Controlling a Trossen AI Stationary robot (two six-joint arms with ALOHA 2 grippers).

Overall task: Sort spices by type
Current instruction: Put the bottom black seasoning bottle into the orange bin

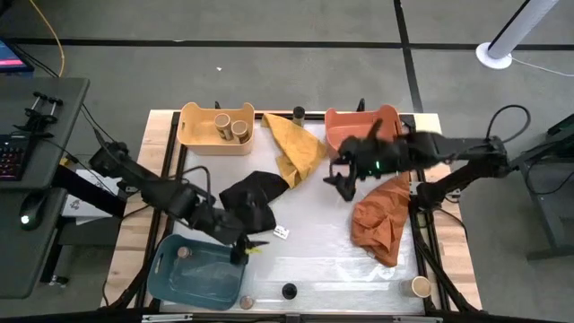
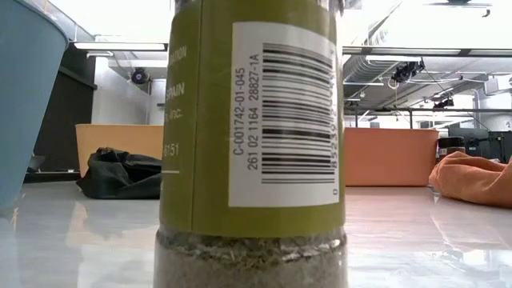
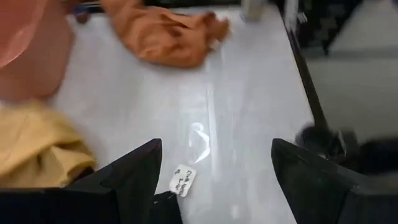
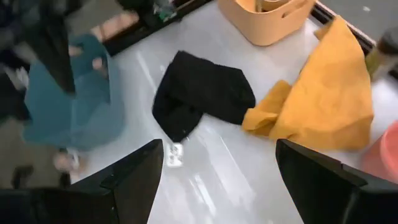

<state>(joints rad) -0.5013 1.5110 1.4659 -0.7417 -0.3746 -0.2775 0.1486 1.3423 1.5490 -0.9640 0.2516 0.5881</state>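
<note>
Both tools stand released, fingers spread wide with nothing between them. Left tool (image 1: 240, 249) hangs at the far rim of the blue bin (image 1: 193, 278), just past the black cloth (image 1: 253, 199); a small white tag (image 1: 281, 232) lies on the counter (image 1: 314, 260) just beyond its fingertips. Right tool (image 1: 343, 184) hovers over the middle of the counter, between the yellow cloth (image 1: 296, 148) on one side and the orange cloth (image 1: 381, 215) on the other, with the orange bin (image 1: 354, 126) close behind it.

As for the spices, two tan-topped jars (image 1: 230, 126) stand inside the yellow bin (image 1: 193, 135), well away from either tool. One tan-topped jar (image 1: 183, 253) sits in the blue bin, near the left tool. A dark-topped jar (image 1: 298, 113) stands at the far edge between the yellow and orange bins. Along the near edge stand a tan-topped one (image 1: 247, 303) and a black-topped jar (image 1: 289, 291), the latter looming green-labelled with a barcode in the low view (image 2: 252, 144). Another tan-topped jar (image 1: 420, 286) sits at the near corner on the right arm's side, beyond the orange cloth.
</note>
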